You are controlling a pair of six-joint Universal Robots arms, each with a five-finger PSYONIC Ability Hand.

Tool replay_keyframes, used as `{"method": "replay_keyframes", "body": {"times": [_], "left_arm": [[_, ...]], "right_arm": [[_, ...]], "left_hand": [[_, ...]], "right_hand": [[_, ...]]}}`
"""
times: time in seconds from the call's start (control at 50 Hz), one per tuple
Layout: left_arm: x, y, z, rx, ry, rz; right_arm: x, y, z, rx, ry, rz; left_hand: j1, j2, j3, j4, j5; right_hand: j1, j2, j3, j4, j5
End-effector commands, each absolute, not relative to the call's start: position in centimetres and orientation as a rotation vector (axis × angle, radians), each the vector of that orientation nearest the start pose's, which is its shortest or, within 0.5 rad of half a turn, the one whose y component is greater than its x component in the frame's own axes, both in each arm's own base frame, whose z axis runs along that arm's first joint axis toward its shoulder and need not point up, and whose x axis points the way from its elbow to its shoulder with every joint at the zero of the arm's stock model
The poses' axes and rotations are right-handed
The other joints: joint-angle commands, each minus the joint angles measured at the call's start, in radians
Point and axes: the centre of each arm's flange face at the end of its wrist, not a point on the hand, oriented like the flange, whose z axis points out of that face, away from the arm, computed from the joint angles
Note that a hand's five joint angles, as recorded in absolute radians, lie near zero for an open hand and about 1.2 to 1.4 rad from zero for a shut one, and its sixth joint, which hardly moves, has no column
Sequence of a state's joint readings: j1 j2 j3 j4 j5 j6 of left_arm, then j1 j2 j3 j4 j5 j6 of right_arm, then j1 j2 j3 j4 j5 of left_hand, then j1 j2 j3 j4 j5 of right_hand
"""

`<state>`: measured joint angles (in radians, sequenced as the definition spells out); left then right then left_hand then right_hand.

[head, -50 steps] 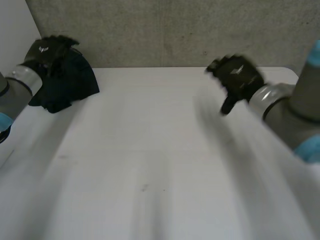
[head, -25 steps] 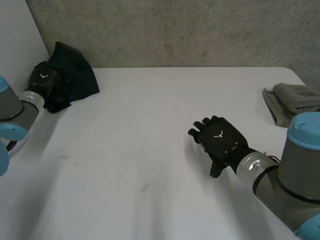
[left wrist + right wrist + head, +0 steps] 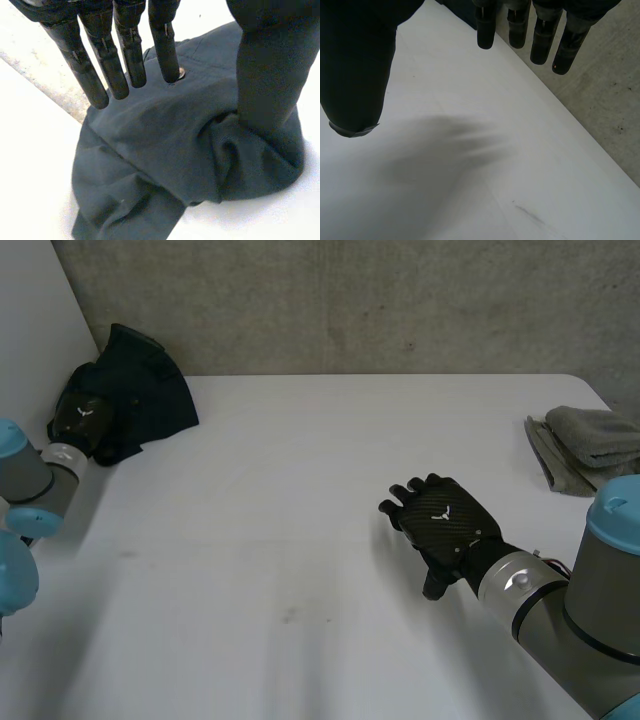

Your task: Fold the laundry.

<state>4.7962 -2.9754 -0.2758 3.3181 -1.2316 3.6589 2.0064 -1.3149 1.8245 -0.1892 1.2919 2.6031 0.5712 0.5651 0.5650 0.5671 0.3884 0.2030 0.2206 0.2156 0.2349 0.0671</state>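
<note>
Dark garment [image 3: 150, 400] sits bunched in a crumpled heap at the far left corner of the white table [image 3: 300, 490], close to the concrete wall [image 3: 350, 300]. Not folded.

Left hand [image 3: 80, 418] is at the near-left edge of that heap, its arm coming in from the left. In the left wrist view its fingers [image 3: 125, 55] are straight, side by side and set well apart from the thumb [image 3: 267, 70]. The fingertips are over the upper part of the cloth by a small metal button. The thumb tip is down against a puckered fold of the garment. Nothing is pinched between thumb and fingers, so the hand is spread.

Right hand [image 3: 440, 525] is right of centre on the near half of the table, back of the hand up, well apart from the garment. In the right wrist view its fingers [image 3: 540, 35] are straight with the thumb [image 3: 355, 75] held wide from them, bare tabletop below, holding nothing. It hangs above the table, not touching it.

Grey towel [image 3: 590, 440], folded in a neat stack, lies at the right edge of the table, far from the right hand and touching neither hand.
</note>
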Motion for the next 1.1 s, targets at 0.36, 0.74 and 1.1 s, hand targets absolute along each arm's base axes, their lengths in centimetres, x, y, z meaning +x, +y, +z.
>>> {"method": "replay_keyframes", "body": {"times": [0.36, 0.74, 1.1], "left_arm": [[-10.3, -56.4, 7.3, 0.836, 1.718, -2.130], [-20.7, -47.3, 22.7, 0.907, 1.745, -2.433], [-34.4, -18.6, 21.8, 1.821, 2.326, -2.408]], "right_arm": [[26.9, -20.9, 17.0, -1.338, 2.022, -1.734], [26.5, -21.4, 17.3, -1.331, 2.036, -1.759], [21.8, -26.4, 19.6, -1.108, 2.262, -1.975]], "left_hand": [[0.825, 0.831, 0.831, 0.829, 0.833], [0.825, 0.831, 0.831, 0.829, 0.833], [0.715, 0.721, 0.721, 0.719, 0.723]], "right_hand": [[-0.028, -0.046, -0.041, -0.060, -0.067], [-0.028, -0.046, -0.041, -0.060, -0.067], [-0.028, -0.046, -0.041, -0.060, -0.067]]}}
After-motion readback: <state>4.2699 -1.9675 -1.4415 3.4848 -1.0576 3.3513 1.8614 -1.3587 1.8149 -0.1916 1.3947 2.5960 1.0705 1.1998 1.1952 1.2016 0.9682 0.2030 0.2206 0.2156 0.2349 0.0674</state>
